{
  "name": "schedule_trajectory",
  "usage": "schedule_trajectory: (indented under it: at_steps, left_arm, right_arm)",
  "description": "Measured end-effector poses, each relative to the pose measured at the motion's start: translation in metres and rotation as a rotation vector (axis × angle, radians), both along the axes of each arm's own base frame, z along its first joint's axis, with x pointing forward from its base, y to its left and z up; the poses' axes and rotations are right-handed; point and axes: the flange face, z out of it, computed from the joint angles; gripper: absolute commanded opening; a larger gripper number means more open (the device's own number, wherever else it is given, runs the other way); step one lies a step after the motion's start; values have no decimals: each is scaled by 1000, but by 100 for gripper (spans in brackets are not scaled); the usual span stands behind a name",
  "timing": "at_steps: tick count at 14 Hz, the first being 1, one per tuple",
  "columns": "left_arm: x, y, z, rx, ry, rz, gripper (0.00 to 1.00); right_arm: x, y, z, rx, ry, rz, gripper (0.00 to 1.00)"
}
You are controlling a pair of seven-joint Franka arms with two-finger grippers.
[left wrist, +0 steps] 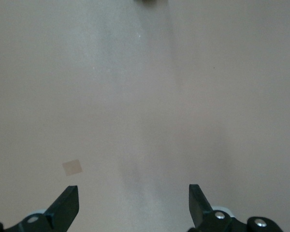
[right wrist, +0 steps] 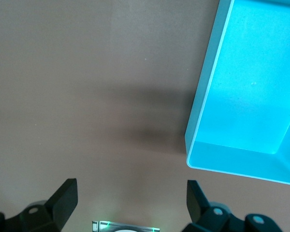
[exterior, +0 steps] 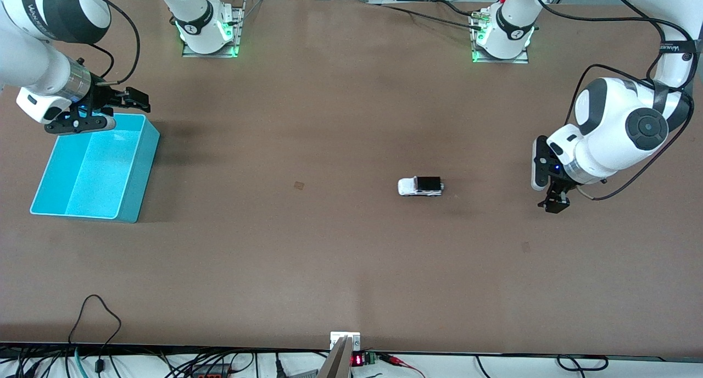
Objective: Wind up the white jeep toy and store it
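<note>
Both pincers are spread wide and hold nothing. Up in the air, the left gripper (exterior: 553, 203) hangs over bare table (exterior: 340, 257) toward the left arm's end, and its two black fingers (left wrist: 65, 207) stand far apart with only brown tabletop between them. Near it, but not touching it, sits the white jeep toy (exterior: 420, 186), about in the middle of the table's depth and closer to the left arm's end than to the right arm's. It is a little white car with a black roof panel, and it stands on its wheels, lying sideways along the table. Much closer to the right arm's end sits the cyan bin (exterior: 134, 172), well apart from the jeep, with nothing inside that can be seen. Over the bin's edge closest to the robot bases hangs the right gripper (exterior: 118, 107), and its fingers (right wrist: 63, 200) are also far apart and touch nothing. Only the front view shows the whole jeep. At most a dark speck at the edge of the left wrist view could be the jeep, and I cannot tell; that view does show a small pale square mark (left wrist: 72, 167) on the table. Only the right wrist view shows the bin's corner and smooth blue floor up close, beside a dark shadow on the table.
</note>
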Motion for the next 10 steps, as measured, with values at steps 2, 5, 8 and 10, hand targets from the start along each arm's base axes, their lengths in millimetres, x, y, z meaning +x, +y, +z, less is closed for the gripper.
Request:
schedule_trajectory:
  at_steps: [2,5,8,10]
  left_arm:
    - [0,-4,3,1,-5,-7,100]
    - [-1,-10,7,0,-12,-3,100]
    - [-1,-10,7,-2,-11,23,100]
    - [-1,-10,7,-3,-11,51,100]
  right_arm:
    - [0,0,0,0,1,0,100]
    - [0,0,0,0,2,0,100]
    - [0,0,-1,0,4,0,100]
    - [0,0,-1,0,5,0,100]
